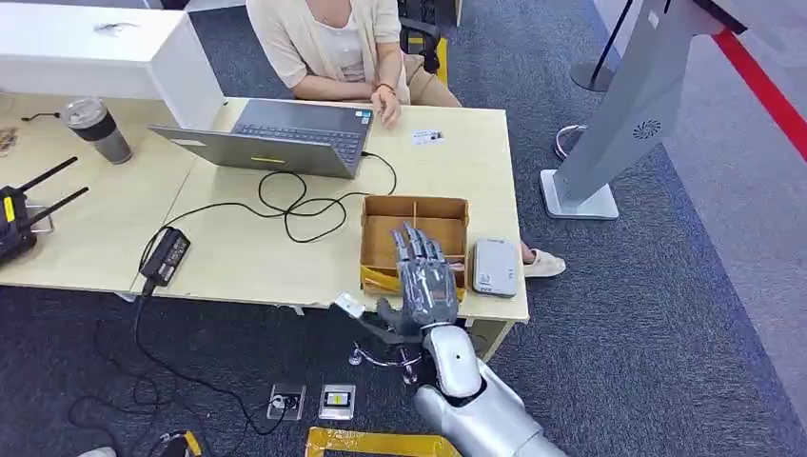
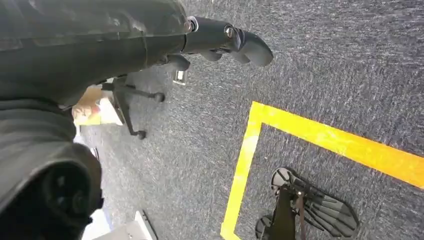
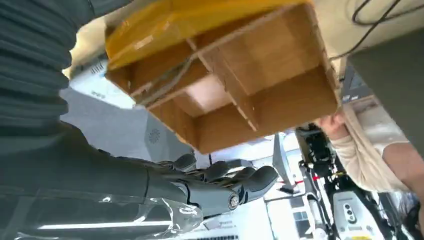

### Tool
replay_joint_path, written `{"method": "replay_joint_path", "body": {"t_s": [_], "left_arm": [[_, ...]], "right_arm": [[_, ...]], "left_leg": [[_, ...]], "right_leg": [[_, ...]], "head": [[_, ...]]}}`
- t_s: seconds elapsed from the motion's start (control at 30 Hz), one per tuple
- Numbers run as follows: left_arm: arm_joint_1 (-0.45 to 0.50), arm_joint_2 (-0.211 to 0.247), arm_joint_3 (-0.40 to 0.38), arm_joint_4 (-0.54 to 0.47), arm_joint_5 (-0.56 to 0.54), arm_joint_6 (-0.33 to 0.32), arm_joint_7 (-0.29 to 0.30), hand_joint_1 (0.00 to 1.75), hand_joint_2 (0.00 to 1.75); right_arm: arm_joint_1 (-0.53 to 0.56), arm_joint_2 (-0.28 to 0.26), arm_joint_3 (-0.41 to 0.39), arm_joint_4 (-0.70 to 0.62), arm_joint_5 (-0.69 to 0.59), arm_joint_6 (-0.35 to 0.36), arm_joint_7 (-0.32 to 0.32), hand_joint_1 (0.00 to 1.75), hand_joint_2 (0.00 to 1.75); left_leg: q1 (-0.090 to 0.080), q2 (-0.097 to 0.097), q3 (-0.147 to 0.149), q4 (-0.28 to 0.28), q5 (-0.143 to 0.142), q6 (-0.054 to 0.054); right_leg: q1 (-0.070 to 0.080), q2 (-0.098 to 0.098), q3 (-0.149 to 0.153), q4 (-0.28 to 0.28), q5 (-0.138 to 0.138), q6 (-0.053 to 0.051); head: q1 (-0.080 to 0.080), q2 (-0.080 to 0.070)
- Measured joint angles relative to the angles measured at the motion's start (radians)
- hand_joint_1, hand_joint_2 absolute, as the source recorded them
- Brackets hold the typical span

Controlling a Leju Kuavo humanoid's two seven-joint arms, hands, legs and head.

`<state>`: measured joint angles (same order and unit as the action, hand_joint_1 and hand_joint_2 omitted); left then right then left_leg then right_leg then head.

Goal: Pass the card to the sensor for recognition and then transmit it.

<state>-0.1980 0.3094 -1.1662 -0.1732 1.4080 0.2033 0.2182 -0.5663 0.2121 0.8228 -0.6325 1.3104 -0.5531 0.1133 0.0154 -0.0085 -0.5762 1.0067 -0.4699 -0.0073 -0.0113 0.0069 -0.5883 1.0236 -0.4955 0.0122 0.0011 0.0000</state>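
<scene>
Right hand: the right hand (image 1: pixel 422 278) is raised over the near edge of the box (image 1: pixel 447 211), fingers (image 1: pixel 411 246) straight and spread, holding nothing.
Left hand: the left hand (image 2: pixel 220 42) hangs above the carpet, fingers loosely bent, holding nothing.
Sensor: the sensor (image 1: pixel 495 267) lies just beside the box on the table (image 1: pixel 238 257).
Person: a person (image 1: pixel 333 43) sits behind the laptop (image 1: pixel 276 138).

Right robot hand (image 1: pixel 420 276) raised over wooden box (image 1: pixel 416 239) at surface (image 1: pixel 238 257) edge, fingers spread, holding nothing. Grey reader (image 1: pixel 495 267) beside box. Person at laptop (image 1: pixel 276 136).
</scene>
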Motion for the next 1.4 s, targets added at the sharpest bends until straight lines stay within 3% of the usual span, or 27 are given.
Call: {"method": "replay_joint_path", "body": {"t_s": [0.5, 1.4], "left_arm": [[0.001, 0.004, 0.0, 0.0, -0.015, -0.017, -0.009, 0.0, 0.0], [0.004, 0.005, 0.024, -0.003, -0.019, -0.016, -0.025, 0.0, 0.0]], "right_arm": [[-0.06, -0.011, -0.023, 0.096, 0.067, -0.021, 0.036, 0.0, 1.75], [-0.106, -0.042, -0.066, 0.22, 0.069, -0.011, 0.002, 0.0, 1.75]], "left_leg": [[0.0, 0.0, 0.0, 0.0, 0.0, 0.0], [0.0, 0.0, 0.0, 0.0, 0.0, 0.0]], "right_leg": [[0.0, 0.0, 0.0, 0.0, 0.0, 0.0], [0.0, 0.0, 0.0, 0.0, 0.0, 0.0]], "head": [[0.0, 0.0], [0.0, 0.0]]}}
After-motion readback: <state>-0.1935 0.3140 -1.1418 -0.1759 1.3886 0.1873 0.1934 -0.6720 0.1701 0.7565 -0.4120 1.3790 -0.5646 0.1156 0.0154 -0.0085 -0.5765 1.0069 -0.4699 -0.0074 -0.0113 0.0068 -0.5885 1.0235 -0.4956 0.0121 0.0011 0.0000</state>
